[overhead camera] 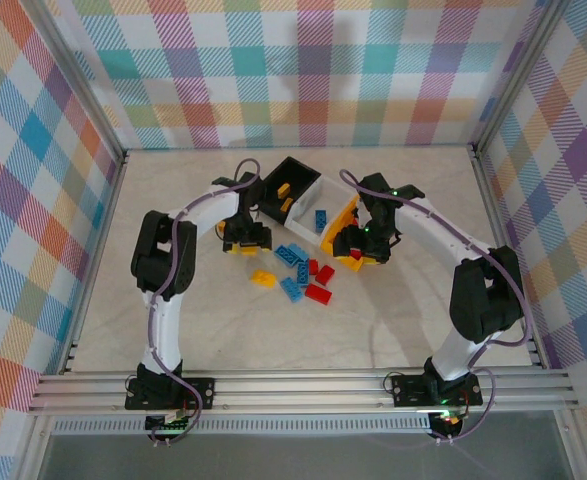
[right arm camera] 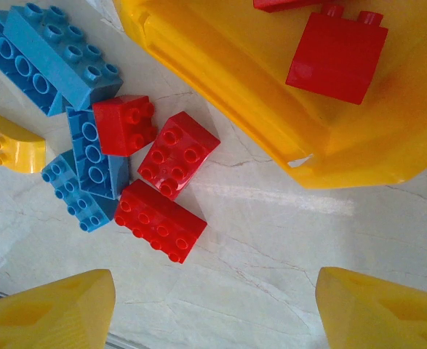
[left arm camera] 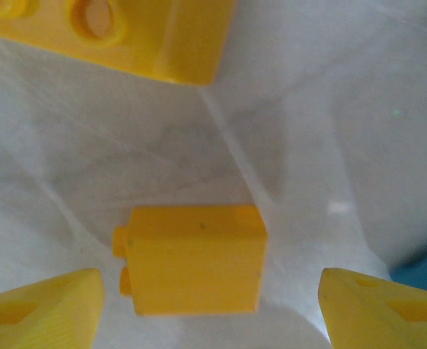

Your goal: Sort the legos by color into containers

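Your left jaws stand wide apart on either side of a yellow brick (left arm camera: 195, 258) lying on the surface (left arm camera: 329, 109). Your right jaws are apart too, gripping nothing, above the surface between the yellow bin (right arm camera: 220, 80), which holds a red brick (right arm camera: 337, 54), and a loose cluster of red bricks (right arm camera: 178, 153) and blue bricks (right arm camera: 53, 54).

No readable text, label, number or sign anywhere.

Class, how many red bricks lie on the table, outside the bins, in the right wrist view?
3. The first red brick touches the blue bricks, the second red brick sits right of it, the third red brick lies below both. More may hide off-frame.
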`<state>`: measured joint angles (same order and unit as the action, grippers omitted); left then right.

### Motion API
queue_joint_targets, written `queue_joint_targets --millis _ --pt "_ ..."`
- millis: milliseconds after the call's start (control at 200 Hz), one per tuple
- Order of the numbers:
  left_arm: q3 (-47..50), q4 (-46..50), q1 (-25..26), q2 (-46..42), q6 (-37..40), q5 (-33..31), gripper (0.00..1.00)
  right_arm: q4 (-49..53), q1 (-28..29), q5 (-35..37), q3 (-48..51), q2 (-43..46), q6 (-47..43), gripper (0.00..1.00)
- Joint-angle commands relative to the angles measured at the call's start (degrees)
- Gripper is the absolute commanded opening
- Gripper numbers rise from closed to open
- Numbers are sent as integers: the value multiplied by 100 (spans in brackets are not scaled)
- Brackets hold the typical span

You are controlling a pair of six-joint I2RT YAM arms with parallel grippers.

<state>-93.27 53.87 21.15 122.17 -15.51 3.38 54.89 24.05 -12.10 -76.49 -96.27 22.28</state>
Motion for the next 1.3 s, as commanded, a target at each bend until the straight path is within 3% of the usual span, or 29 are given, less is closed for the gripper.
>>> queue_joint_targets --millis 0,170,390,700,905,1100,1295 --pt "-246 137 -76 156 88 -106 76 46 20 -64 50 183 66 74" --pt "-404 194 -137 347 158 -144 69 83 23 -38 56 216 57 73" --pt "-364 232 -146 328 180 -84 47 109 23 -12 39 227 41 73" --pt "-652 485 -146 -124 98 94 43 129 21 -16 27 403 32 73" --pt "-2007 798 -146 -31 -143 354 44 208 20 56 262 655 -22 73" --pt "-3882 959 -84 913 -487 532 44 197 20 51 398 759 -1 73" --pt "-5146 840 -76 1863 -799 606 45 197 20 100 279 741 -9 73"
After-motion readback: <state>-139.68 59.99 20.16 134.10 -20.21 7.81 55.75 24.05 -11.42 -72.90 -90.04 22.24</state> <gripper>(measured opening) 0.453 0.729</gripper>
